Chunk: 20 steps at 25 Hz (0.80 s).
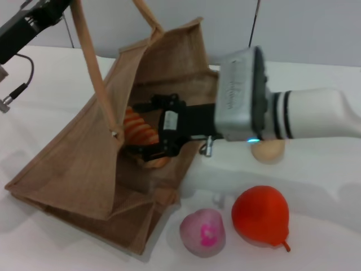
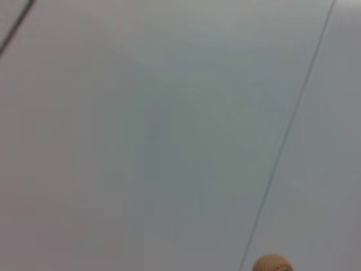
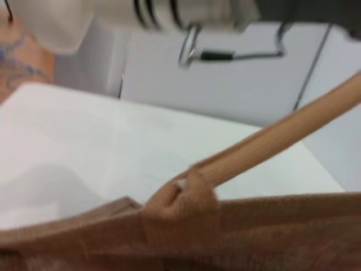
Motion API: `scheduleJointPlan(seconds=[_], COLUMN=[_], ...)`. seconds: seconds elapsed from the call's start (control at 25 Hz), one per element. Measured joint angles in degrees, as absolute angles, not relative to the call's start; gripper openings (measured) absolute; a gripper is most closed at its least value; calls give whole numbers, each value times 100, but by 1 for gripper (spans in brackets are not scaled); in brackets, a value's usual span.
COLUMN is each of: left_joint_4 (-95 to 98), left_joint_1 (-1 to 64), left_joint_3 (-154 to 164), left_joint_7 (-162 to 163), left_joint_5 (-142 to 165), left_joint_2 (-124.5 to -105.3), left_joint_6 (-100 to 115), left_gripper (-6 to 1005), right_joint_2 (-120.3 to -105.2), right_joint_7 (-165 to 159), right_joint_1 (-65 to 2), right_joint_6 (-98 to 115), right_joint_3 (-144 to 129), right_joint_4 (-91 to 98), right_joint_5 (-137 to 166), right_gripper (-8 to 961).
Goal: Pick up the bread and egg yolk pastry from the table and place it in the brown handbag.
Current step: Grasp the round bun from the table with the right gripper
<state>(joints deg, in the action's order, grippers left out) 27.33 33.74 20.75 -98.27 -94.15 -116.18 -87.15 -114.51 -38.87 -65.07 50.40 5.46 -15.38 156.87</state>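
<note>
The brown handbag (image 1: 79,164) leans on the table with its mouth open toward my right arm. My right gripper (image 1: 151,135) reaches into the mouth and is open at the bread (image 1: 137,125), whose orange and cream stripes show between the black fingers, just inside the bag. The egg yolk pastry (image 1: 268,151) sits on the table behind my right wrist, partly hidden by it. My left gripper (image 1: 35,20) is at the top left, where a bag handle (image 1: 93,73) rises taut toward it. The right wrist view shows the bag's rim (image 3: 254,226) and a handle (image 3: 282,132).
A red-orange pear (image 1: 260,215) and a pink ball with a magenta mark (image 1: 203,231) lie on the white table (image 1: 316,186) in front of the right arm, close to the bag's front corner. A grey wall stands behind the table.
</note>
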Motion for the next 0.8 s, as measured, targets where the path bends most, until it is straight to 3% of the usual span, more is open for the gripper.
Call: scheduleJointPlan(seconds=[0.16,0.28,0.8], left_joint_4=[2733,2733,2671], left_joint_1=[3301,3253,3223], left_joint_3=[2012,2004,1881], left_joint_7=[-9856,-9873,-9892], left_joint_5=[-9415,-9418,-9408], left_joint_2=[-11619,-11620,-11612], left_joint_6=[-8697,-8695,-8683], left_gripper=[118,118,118], right_joint_2=[-11241,-11173,-11529], right_joint_7=[-4198,-4637,-6557], right_joint_1=[-6270,-6098,-5647], right_joint_6=[5726,6252,7490], right_joint_3=[715,829,356], right_joint_4=[-1256,-647,2016], right_joint_5=[15668,15667,15729], right_gripper=[894,893,881])
